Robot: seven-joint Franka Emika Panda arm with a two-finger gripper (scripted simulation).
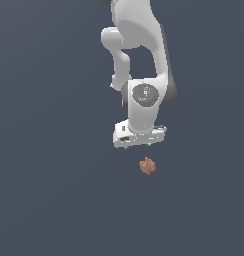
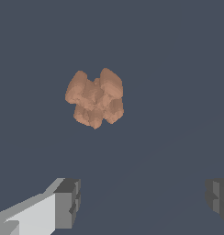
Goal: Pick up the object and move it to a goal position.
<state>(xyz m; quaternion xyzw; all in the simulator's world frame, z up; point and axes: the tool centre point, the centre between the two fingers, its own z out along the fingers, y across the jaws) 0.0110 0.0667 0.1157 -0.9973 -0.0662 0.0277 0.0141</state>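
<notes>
We found the lump (image 1: 147, 165) lying on the dark blue-grey floor (image 1: 44, 200), a small orange-brown thing with knobs all over it. In the wrist view the lump (image 2: 95, 97) showed several rounded bumps and sat apart from both fingers, outside the gap between them. We could read no writing or label on it.

The claw (image 1: 139, 145) hung just above the lump in the exterior view, slightly toward that view's left, and did not touch it. From the wrist, the claw (image 2: 141, 202) stood wide open and held nothing; one grey finger (image 2: 67, 203) was well apart from the other finger (image 2: 219, 199), with bare floor between them.

Above the claw, the white arm (image 1: 139, 45) rose out of the frame. A round grey disc (image 1: 145, 94) on the wrist joint carried small marks, too tiny for us to read.

The floor (image 2: 178, 69) ran plain and unbroken on every side of the lump, and we saw no edge to it.
</notes>
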